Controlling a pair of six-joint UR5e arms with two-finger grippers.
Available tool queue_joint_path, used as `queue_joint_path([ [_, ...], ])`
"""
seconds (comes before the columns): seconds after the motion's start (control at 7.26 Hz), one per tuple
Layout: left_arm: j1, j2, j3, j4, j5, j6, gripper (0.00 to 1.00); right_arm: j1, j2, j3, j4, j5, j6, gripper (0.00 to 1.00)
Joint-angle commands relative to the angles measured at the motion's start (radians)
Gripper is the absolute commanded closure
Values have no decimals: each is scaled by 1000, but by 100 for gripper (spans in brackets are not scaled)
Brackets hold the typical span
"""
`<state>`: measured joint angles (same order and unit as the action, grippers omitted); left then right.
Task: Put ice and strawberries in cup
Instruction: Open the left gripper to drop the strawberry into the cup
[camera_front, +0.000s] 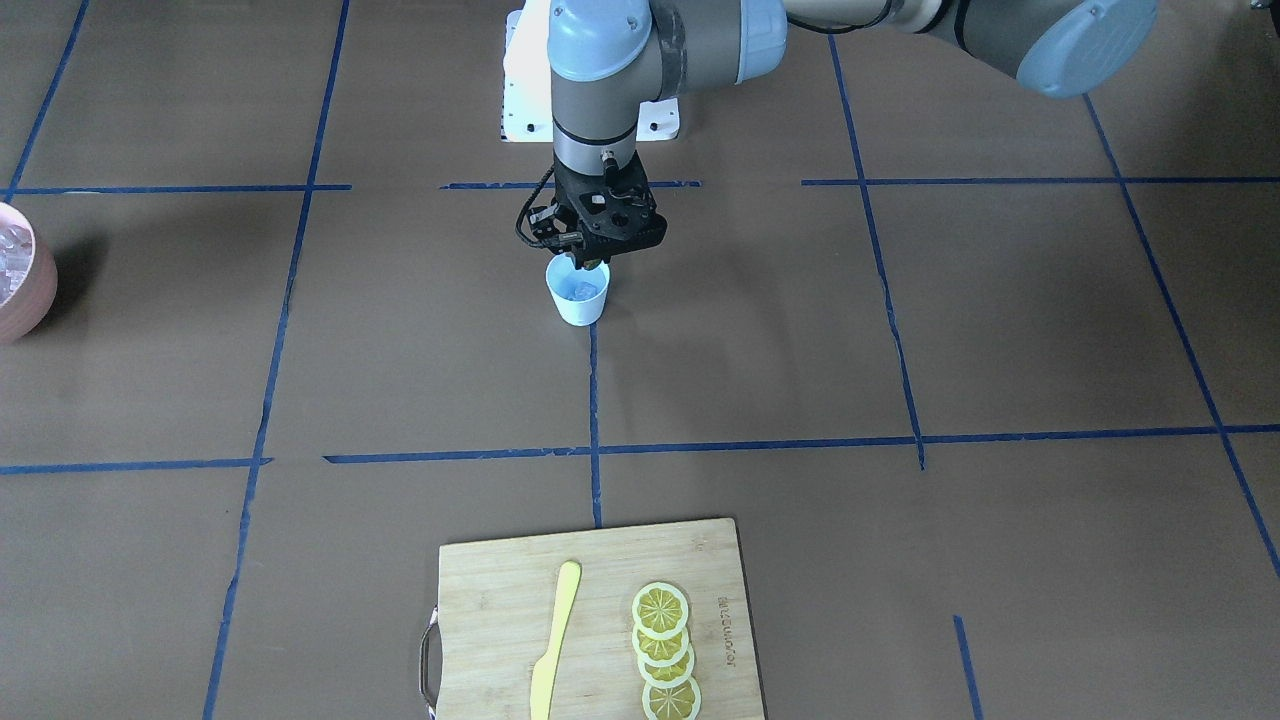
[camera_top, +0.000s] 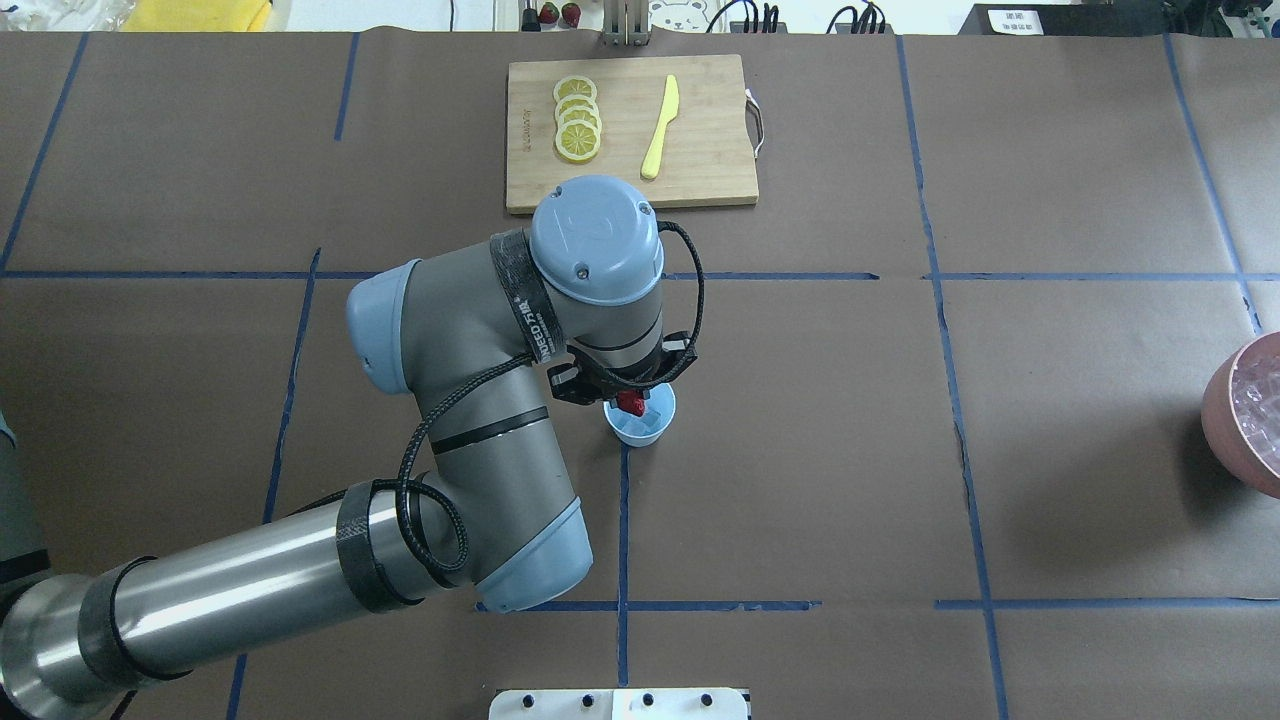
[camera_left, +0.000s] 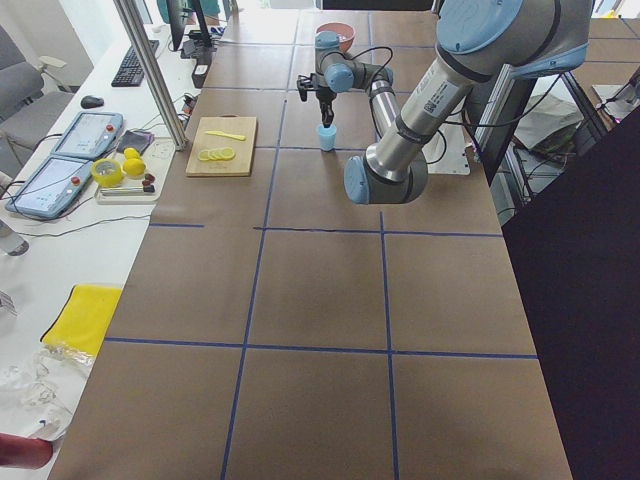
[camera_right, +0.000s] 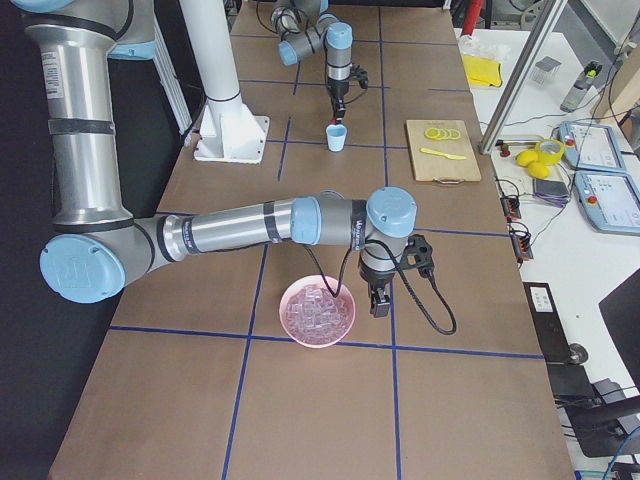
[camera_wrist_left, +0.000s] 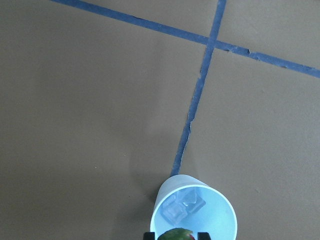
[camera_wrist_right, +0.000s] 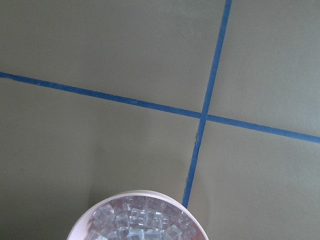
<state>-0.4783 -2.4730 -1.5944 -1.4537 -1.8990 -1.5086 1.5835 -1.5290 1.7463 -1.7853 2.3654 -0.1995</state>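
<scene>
overhead exterior view: my left end effector (camera_front: 589, 262) is clenched on the tiny red strawberry with a green leafy top (camera_top: 630, 404), right over the mouth of the small tapered white cup with a pale blue inside (camera_top: 641, 433), which stands on the brown bench (camera_top: 1000, 400) with translucent ice cubes (camera_wrist_left: 181, 207) in it. i judge i should centre, lower slightly, then release without nudging the rim. my right end effector (camera_right: 380, 303) hangs beside the pink round bowl (camera_right: 292, 325) of ice; released or clenched, i cannot tell.
</scene>
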Motion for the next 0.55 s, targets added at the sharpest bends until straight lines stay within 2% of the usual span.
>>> queue_joint_path([
  [0.0,7,-1,5,-8,0,-7,94,12,-8,1,6,0,3,1],
  [0.14,7,-1,1,-14,0,-8,51,12,-8,1,7,-2,0,1],
  [0.28,7,9,4,-64,1,1,1,13,-8,2,14,-2,-1,1],
  [0.41,7,17,1,-71,1,1,0,13,-8,6,14,-3,0,1],
])
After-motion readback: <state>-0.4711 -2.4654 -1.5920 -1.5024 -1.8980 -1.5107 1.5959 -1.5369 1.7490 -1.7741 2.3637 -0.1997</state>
